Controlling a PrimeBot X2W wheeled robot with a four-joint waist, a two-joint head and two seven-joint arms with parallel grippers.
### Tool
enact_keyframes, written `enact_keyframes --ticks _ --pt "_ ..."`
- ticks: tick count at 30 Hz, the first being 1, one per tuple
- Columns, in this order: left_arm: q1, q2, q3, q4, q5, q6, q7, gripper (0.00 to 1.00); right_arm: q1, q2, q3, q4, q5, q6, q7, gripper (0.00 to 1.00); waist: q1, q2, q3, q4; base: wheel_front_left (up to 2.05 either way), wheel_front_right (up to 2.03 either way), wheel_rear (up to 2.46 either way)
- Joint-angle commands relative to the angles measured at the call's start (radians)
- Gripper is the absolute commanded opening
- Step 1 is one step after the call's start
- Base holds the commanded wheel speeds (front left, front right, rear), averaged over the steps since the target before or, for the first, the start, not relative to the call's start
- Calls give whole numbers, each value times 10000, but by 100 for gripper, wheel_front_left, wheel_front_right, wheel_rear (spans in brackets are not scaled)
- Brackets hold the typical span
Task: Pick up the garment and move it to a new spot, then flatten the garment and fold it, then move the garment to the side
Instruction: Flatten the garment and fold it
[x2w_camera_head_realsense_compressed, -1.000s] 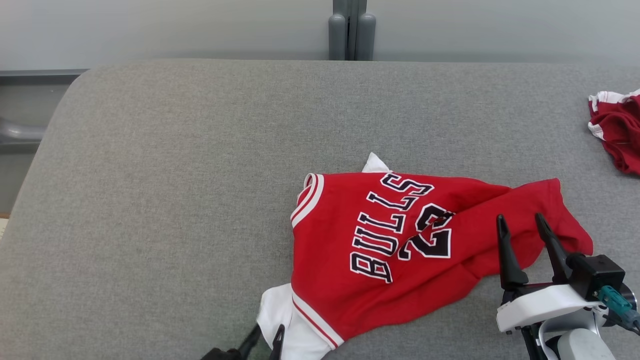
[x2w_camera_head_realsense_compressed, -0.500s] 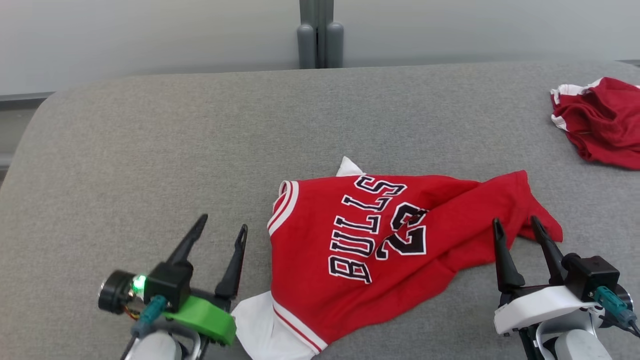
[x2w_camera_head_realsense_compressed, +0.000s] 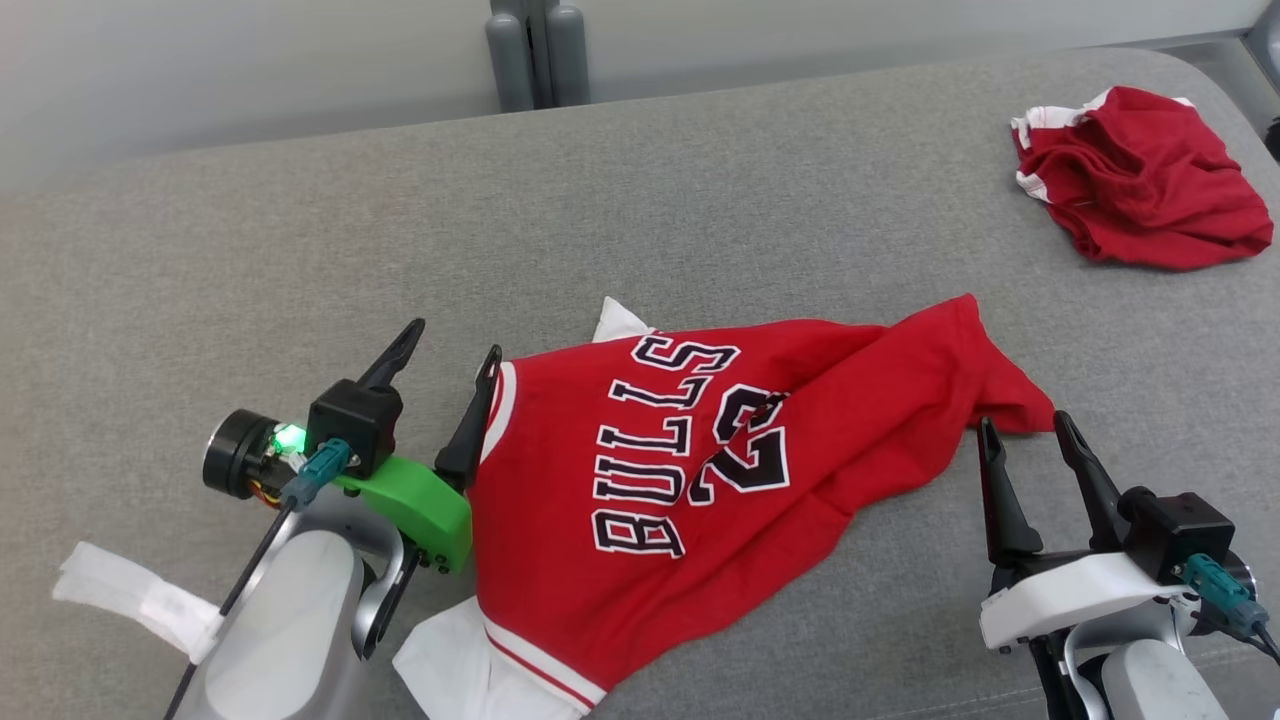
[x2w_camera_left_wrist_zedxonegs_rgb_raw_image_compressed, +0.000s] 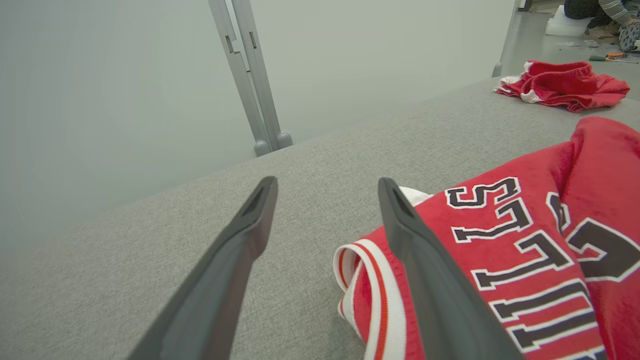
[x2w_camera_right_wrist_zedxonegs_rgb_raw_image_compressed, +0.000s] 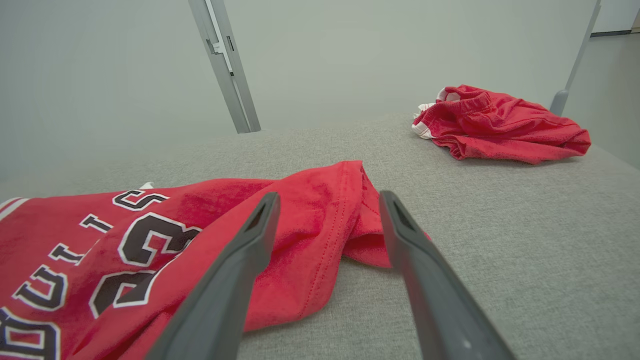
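Garment (x2w_camera_head_realsense_compressed: 700, 480) released, rumpled mid-counter (x2w_camera_head_realsense_compressed: 250, 250); the move looks done, flattening next.
Head view: left end effector (x2w_camera_head_realsense_compressed: 454, 340), a second ago pinched at the white hem (x2w_camera_head_realsense_compressed: 440, 670), now open beside the striped trim (x2w_camera_head_realsense_compressed: 503, 405); right end effector (x2w_camera_head_realsense_compressed: 1023, 422) open. Left wrist view: jaws empty. Right wrist view: red corner (x2w_camera_right_wrist_zedxonegs_rgb_raw_image_compressed: 362, 245) just ahead.

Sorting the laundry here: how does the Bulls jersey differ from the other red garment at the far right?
The Bulls jersey lies spread fairly flat; the other red garment is bunched in a heap. The jersey shows black lettering and a number; the other garment shows none. Both are red with white trim, on the grey surface.
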Motion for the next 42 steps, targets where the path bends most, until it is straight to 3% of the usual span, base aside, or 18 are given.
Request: enact_keyframes --ticks 1,10,11,12,13,14,19,31,32,33,42 --pt "-200 -5 -98 295 -149 -31 168 100 -122 6 -27 39 51 -17 -24 100 0 0 210 -250 0 0 0" --pt "-565 -159 -1354 2030 -912 -76 828 100 -293 22 -69 119 63 -17 -24 100 0 0 448 -497 0 0 0" --pt "-620 -168 -1511 2139 -1032 -77 852 91 -322 20 -72 122 66 -17 -24 100 0 0 467 -505 0 0 0" --pt "-695 -154 -1686 2227 -1151 -78 792 46 -354 25 -68 128 68 -17 -26 100 0 0 486 -515 0 0 0" --pt "-758 -148 -1783 2287 -1275 -77 672 13 -361 28 -72 130 68 -17 -24 100 0 0 497 -519 0 0 0" --pt "-816 -131 -1887 2382 -1380 -78 589 0 -359 33 -79 134 67 -17 -26 100 0 0 504 -516 0 0 0" --pt "-1445 98 -1745 2786 -1665 -64 -100 0 -335 79 -162 112 9 -17 -26 100 0 0 518 -427 0 0 0" --pt "-2193 759 -268 3007 -1876 647 -690 0 -455 97 -160 104 -39 -17 -26 100 0 0 682 -353 0 0 0" --pt "-2118 750 -207 2921 -1800 646 -693 38 -467 102 -164 110 -52 -17 -24 100 0 0 693 -346 0 0 0" --pt "-2030 724 -167 2851 -1733 665 -682 100 -467 106 -175 112 -59 -17 -26 100 0 0 692 -334 0 0 0" --pt "-751 319 953 924 -1170 920 -666 100 -244 102 -220 228 -109 -17 -24 100 0 0 235 74 0 0 0"
